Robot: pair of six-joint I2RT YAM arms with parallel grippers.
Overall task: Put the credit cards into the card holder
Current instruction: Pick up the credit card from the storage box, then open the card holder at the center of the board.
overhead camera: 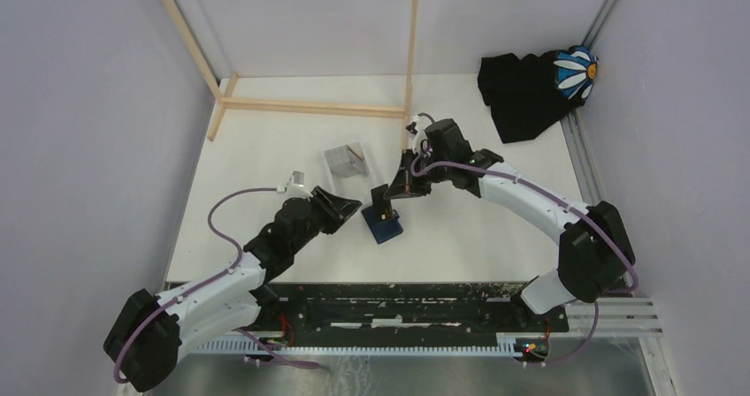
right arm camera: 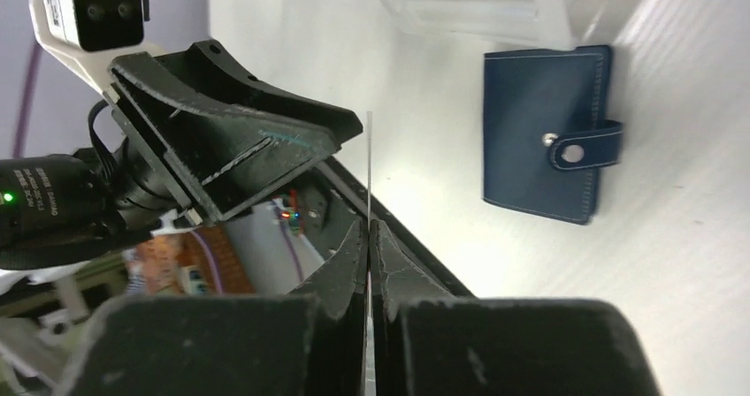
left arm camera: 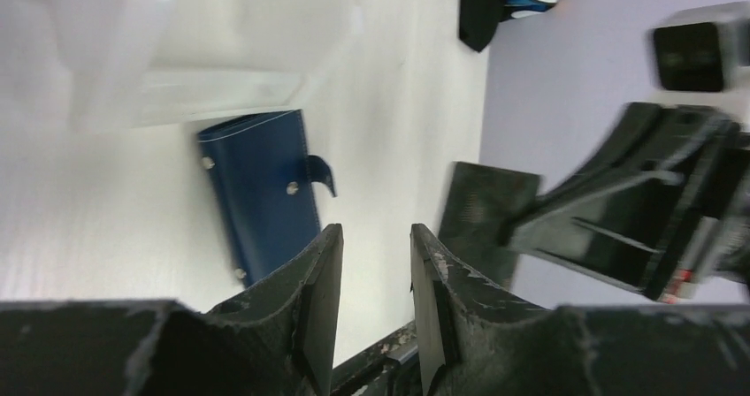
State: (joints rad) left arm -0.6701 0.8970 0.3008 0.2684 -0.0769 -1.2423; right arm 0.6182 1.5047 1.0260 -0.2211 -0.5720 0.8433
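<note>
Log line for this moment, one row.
right tool: shut on credit card | left tool: open, empty | card holder: folded shut, on table

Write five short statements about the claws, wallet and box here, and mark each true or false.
1. The right claw is shut on a card. True.
2. The card holder lies spread open, pockets showing. False: it lies folded shut on the table.
3. The left claw is open and holds nothing. True.
4. The clear plastic box sits nearer the arm bases than the card holder. False: it sits beyond it, farther away.
5. The left claw grips the card holder. False: they are apart.
</note>
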